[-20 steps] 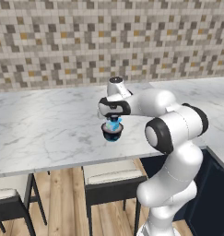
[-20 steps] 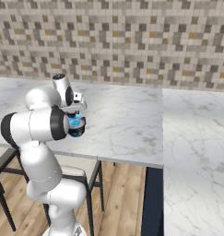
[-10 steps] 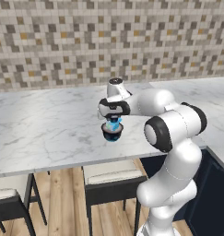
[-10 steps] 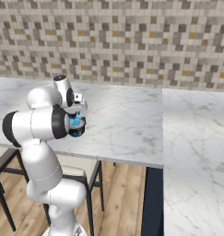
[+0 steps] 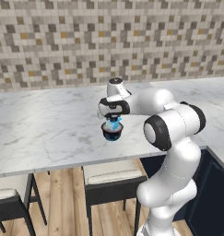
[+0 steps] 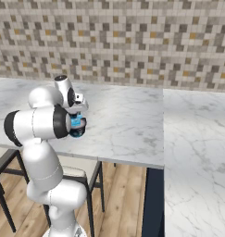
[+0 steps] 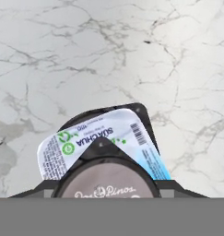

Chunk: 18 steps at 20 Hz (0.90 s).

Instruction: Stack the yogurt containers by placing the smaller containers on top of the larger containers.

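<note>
The wide dark round tub (image 5: pixel 112 134) stands on the marble counter (image 5: pixel 49 129) near its front edge. On its lid lies the light-blue, white-marked boxy container (image 5: pixel 114 123), tilted across the tub (image 7: pixel 142 114) in the hand view. The tiny dark round cup (image 7: pixel 106 177) with a pale printed top sits close to the camera, right over the blue container (image 7: pixel 99 136), and hides part of it. My gripper (image 5: pixel 112 116) points straight down over the stack and is shut on the tiny cup. From the right base view the gripper (image 6: pixel 77 115) hangs above the blue container (image 6: pixel 77 123) and tub (image 6: pixel 78 133).
Two stools (image 5: pixel 111 177) (image 5: pixel 7 196) are tucked under the counter's front edge. A mosaic tile wall (image 5: pixel 62 41) runs behind the counter. A dark cabinet (image 5: pixel 210 193) sits at the lower right. Bare marble lies around the stack on all sides.
</note>
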{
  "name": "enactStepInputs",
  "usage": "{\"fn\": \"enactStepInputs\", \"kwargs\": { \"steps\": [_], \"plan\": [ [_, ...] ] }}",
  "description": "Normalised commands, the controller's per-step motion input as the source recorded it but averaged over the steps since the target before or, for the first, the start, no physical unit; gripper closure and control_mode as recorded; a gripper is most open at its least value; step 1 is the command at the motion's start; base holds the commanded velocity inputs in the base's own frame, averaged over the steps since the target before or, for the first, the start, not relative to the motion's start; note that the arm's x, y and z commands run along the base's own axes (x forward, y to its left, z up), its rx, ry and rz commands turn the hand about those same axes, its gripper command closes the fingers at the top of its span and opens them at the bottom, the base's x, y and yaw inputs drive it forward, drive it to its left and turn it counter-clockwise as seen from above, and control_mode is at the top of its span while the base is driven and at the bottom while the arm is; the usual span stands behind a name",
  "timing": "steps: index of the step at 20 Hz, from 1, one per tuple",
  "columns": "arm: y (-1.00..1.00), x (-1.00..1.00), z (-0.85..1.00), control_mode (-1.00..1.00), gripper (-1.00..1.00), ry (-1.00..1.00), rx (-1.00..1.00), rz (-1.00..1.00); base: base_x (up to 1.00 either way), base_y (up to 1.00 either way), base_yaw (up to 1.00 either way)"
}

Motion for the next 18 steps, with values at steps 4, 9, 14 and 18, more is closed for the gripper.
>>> {"fn": "enactStepInputs", "kwargs": {
  "steps": [4, 9, 14, 18],
  "plan": [
    [0.00, 0.10, 0.00, -1.00, 1.00, 0.00, 0.00, 0.00, 0.00, 0.00, 0.00],
    [0.00, -0.01, -0.01, -1.00, 1.00, 0.00, 0.00, 0.00, 0.00, 0.00, 0.00],
    [0.03, -0.05, -0.04, -1.00, 1.00, 0.00, 0.00, 0.00, 0.00, 0.00, 0.00],
    [0.09, 0.01, -0.08, -1.00, 1.00, 0.00, 0.00, 0.00, 0.00, 0.00, 0.00]
  ]
}}
